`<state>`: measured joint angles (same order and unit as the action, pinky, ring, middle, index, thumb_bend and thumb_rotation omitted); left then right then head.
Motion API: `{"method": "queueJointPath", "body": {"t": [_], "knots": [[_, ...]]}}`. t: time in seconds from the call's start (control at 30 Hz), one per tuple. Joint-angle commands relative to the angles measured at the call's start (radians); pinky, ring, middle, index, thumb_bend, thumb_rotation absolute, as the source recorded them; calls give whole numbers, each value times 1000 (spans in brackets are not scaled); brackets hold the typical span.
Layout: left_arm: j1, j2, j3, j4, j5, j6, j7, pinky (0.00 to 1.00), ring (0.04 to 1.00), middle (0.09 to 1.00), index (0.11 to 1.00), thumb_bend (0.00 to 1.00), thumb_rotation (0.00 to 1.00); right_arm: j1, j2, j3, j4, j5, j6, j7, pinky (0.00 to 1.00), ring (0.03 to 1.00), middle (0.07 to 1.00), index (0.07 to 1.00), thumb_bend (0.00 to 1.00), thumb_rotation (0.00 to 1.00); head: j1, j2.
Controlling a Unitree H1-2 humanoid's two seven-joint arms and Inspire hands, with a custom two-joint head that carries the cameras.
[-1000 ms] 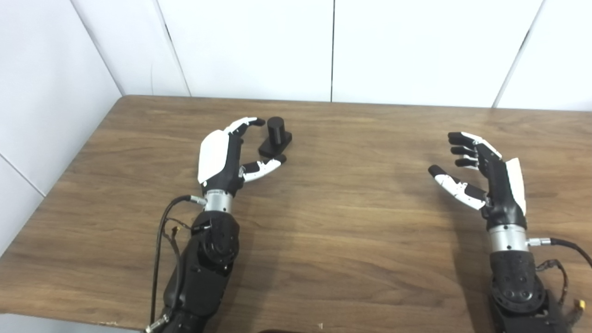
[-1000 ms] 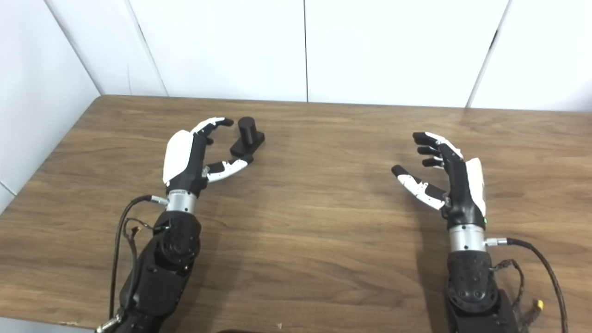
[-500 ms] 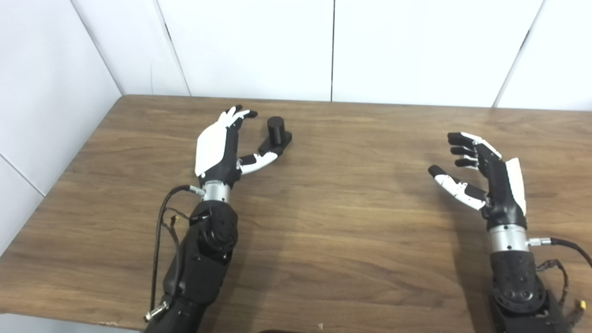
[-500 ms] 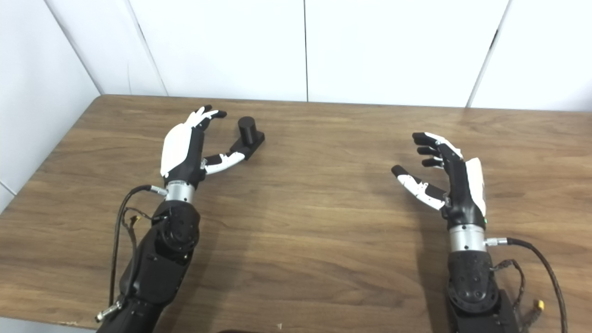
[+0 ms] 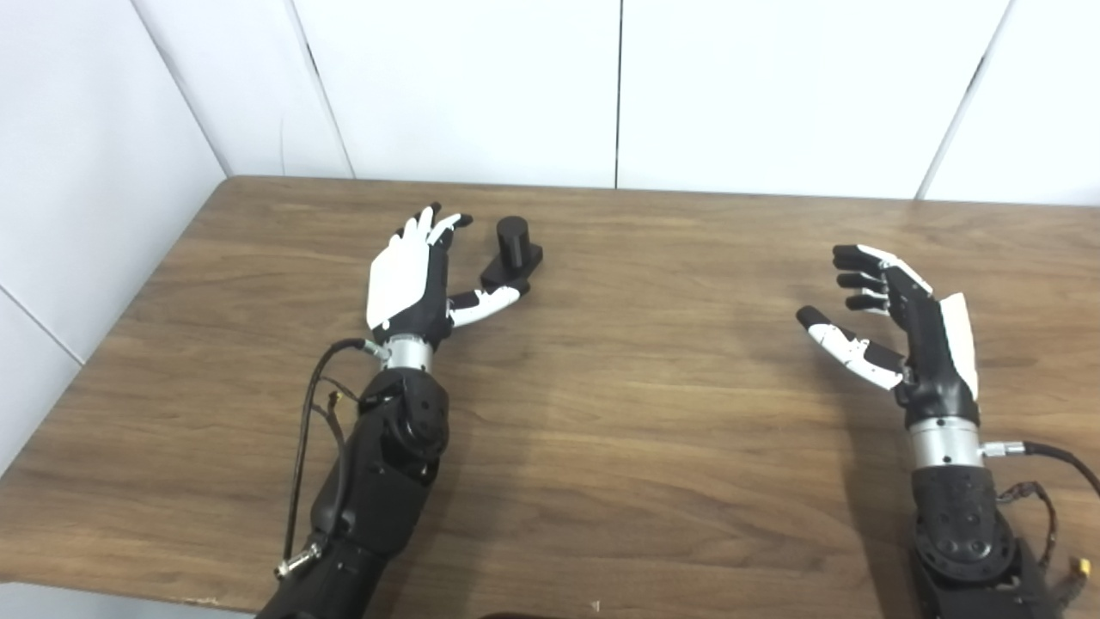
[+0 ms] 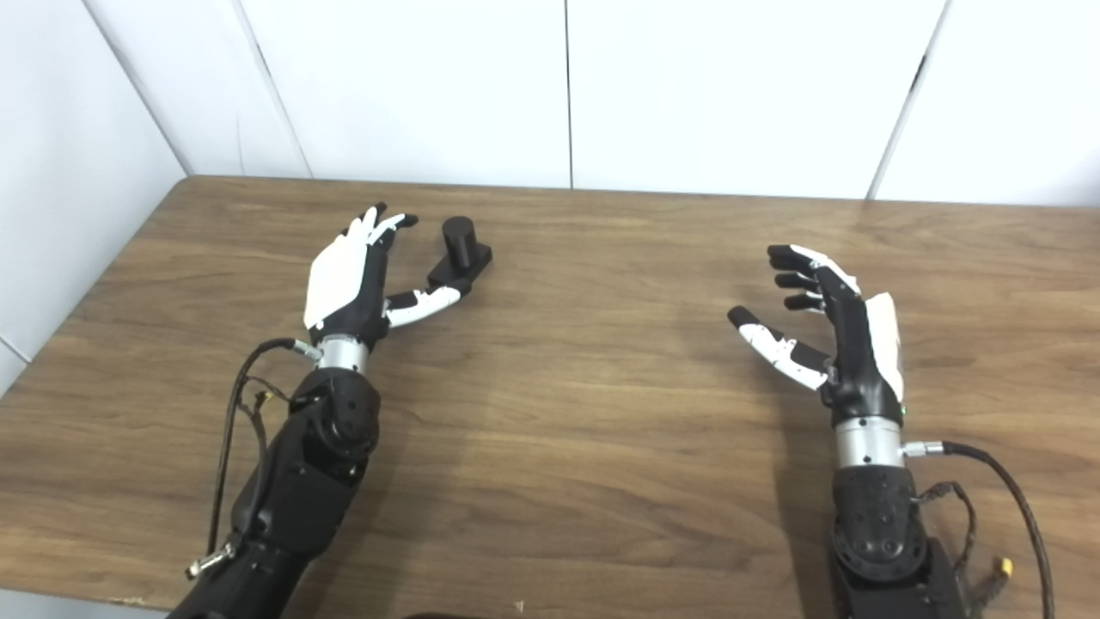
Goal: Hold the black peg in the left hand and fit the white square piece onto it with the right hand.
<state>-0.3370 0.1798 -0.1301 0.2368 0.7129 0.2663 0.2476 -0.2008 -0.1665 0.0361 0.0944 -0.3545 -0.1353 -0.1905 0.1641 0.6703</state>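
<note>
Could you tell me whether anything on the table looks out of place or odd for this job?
The white square piece is nowhere in view. Only the black peg stands on the wooden table, beside the open left robot hand; the right robot hand is open and empty.

Bright, even light from overhead fills both views. The brown wooden table (image 5: 601,413) carries a soft sheen and faint, diffuse shadows beside each arm. The white panelled wall (image 5: 481,86) looks slightly washed out. Overall sharpness is mildly soft.

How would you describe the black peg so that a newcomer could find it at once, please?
On the wooden table, look toward the far left part, just beyond the open left hand. The black peg stands there: a short upright cylinder on a flat oblong base, the only loose object on the tabletop.
</note>
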Motion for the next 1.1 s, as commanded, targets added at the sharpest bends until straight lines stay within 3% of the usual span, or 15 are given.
{"method": "queueJointPath", "body": {"t": [0.0,0.53,1.07], "knots": [[-56,24,-5,-3,26,7,24,1000,1000,1000,779,876,553,4,-19,-6,-2,-10,-24,0,628,717,751,747,566,317,-3,2],[-107,10,-8,158,8,-8,110,1000,1000,1000,640,877,523,1,-18,-5,-2,-16,-27,-4,629,725,751,740,576,331,-9,3],[-159,-6,-17,281,-17,-17,181,1000,1000,1000,597,869,507,6,-3,-4,-13,-22,-22,-12,619,718,747,739,576,319,-19,7]]}}
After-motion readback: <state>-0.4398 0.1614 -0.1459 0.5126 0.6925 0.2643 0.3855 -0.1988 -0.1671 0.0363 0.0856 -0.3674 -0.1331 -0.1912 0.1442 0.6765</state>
